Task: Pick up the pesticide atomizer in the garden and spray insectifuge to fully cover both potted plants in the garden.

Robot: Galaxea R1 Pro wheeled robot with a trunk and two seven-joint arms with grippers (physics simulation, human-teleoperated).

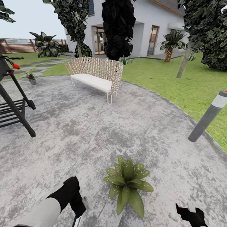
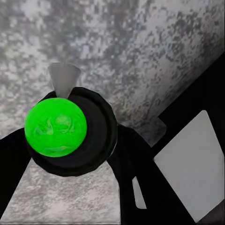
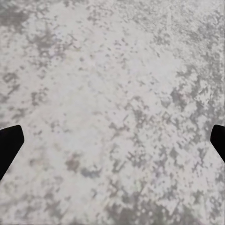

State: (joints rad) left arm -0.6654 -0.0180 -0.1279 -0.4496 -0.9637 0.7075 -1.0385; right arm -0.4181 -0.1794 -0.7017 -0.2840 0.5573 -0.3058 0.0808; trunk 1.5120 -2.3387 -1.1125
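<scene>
The left tool is clamped on the little dark atomizer, which looks light, hard and smooth, so a grip round its middle seems best, while the right tool is wide apart over the patio, near the speckled potted plant.

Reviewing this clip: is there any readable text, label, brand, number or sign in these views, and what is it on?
None can be read in any of the three views.
The dark bottle held in the left pincer, seen from above: a plain green top, no label in view.
The grey post at the patio edge: a pale band, no writing.
The wicker bench and the house: no sign or number.
</scene>
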